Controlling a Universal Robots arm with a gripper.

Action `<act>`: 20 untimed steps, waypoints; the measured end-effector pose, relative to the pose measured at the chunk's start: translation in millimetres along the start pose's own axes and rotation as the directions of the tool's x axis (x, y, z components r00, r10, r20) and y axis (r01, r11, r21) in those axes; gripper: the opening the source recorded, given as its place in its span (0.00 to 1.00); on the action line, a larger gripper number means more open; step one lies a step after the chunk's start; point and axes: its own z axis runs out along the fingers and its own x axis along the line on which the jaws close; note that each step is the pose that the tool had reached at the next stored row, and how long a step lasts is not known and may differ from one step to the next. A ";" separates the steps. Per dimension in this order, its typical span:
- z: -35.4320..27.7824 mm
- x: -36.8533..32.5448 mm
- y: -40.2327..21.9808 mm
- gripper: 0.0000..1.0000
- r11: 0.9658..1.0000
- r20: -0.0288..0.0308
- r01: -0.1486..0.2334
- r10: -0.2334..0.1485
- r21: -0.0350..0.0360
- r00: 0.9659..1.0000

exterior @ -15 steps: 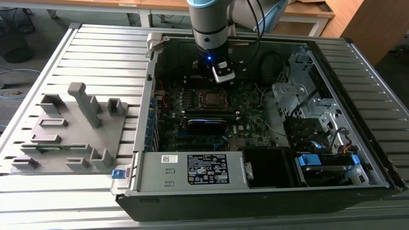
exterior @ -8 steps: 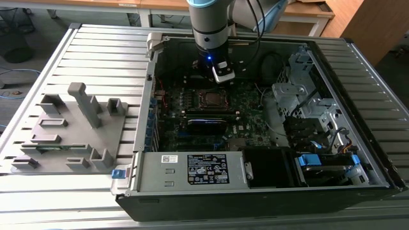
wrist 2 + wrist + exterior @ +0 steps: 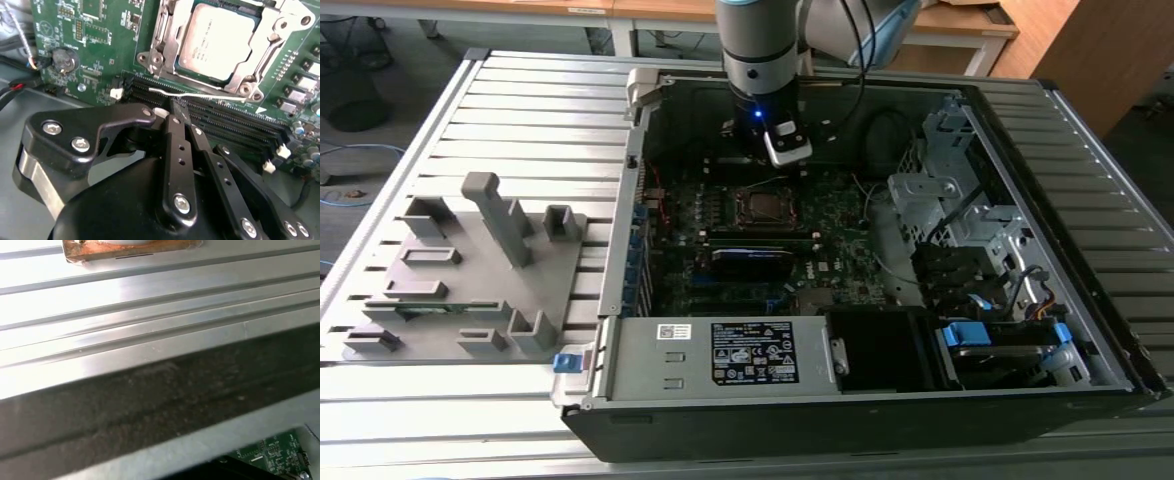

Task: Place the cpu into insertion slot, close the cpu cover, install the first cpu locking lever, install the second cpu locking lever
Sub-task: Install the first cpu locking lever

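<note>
The open computer case [image 3: 854, 425] on the slatted bench [image 3: 520, 110] is seen in the exterior view from high up and some way off, angled down into it, with the arm [image 3: 761, 50] at the far side. In the second wrist view the motherboard [image 3: 100, 30] is looked down on closely, past the end effector [image 3: 175, 107]. In the first wrist view the bench slats and the case's edge are faced at very short range. The insertion slot [image 3: 765, 205] is shared by the exterior and second wrist views, and the green board is caught in all three.
</note>
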 end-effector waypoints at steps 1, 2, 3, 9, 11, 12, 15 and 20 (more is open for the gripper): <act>-1.8 -0.3 0.4 0.10 1.000 0.000 0.000 0.000 0.000 1.000; -3.4 -0.5 0.7 0.10 1.000 0.000 0.000 0.000 0.000 1.000; -4.5 -0.7 0.9 0.10 1.000 0.000 0.000 0.000 0.000 1.000; -5.5 2.7 0.0 0.10 1.000 -0.002 -0.002 0.002 -0.010 1.000; -6.0 5.7 -0.8 0.10 1.000 -0.003 -0.003 0.003 -0.012 1.000; -6.3 7.0 -1.1 0.10 1.000 -0.003 -0.003 0.003 -0.014 1.000; -7.0 10.3 -2.0 0.10 1.000 -0.003 -0.003 0.003 -0.015 1.000; -9.2 11.0 -1.9 0.10 1.000 -0.004 -0.004 0.003 -0.018 1.000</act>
